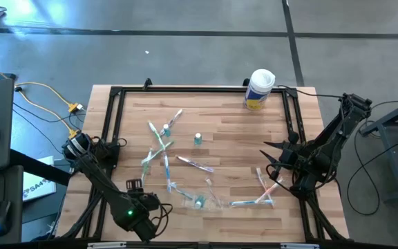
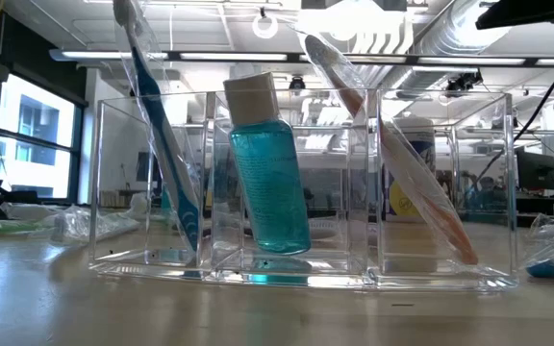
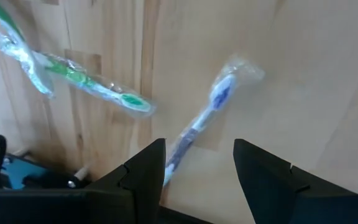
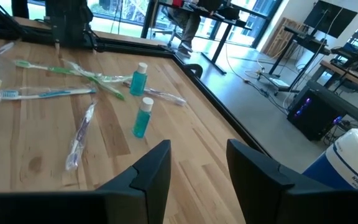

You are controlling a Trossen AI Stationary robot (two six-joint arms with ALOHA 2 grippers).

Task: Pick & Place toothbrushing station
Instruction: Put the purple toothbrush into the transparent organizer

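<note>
Closest to the low camera, filling the middle of that frame, stands the clear holder [image 2: 306, 192] on the table [image 1: 233, 114], three compartments in a row: a blue brush [image 2: 166, 163] leaning in the left one, a teal bottle [image 2: 267, 173] tilted in the middle one, a pink brush [image 2: 402, 163] leaning in the right one. From above, the holder [image 1: 202, 201] sits in the lower centre of the table, and the white canister [image 1: 260, 88] stands at the upper edge, well apart from it. Loose wrapped brushes lie scattered left of centre [image 1: 159, 142] and in a small heap at lower right [image 1: 264, 190], with one more bottle [image 1: 197, 139] standing alone near the middle. Left gripper [image 1: 135, 187] hangs at the lower left of the high frame, near the leftmost brushes; its wrist view shows its fingers [image 3: 143, 174] apart and empty, with a wrapped blue-headed brush [image 3: 207, 115] lying just ahead, its handle running in between them, and a green brush [image 3: 86, 81] farther off. Right gripper [image 1: 271, 155] waits at the right side, just above the lower-right heap, fingers [image 4: 151, 171] apart and holding nothing. I judge the task partly done, with most brushes still loose, and the step in hand to be the left arm's approach to the blue-headed brush. Next, that calls for lowering squarely over the thin handle, closing on it despite the slippery wrap, then carrying it to a compartment with room
</note>
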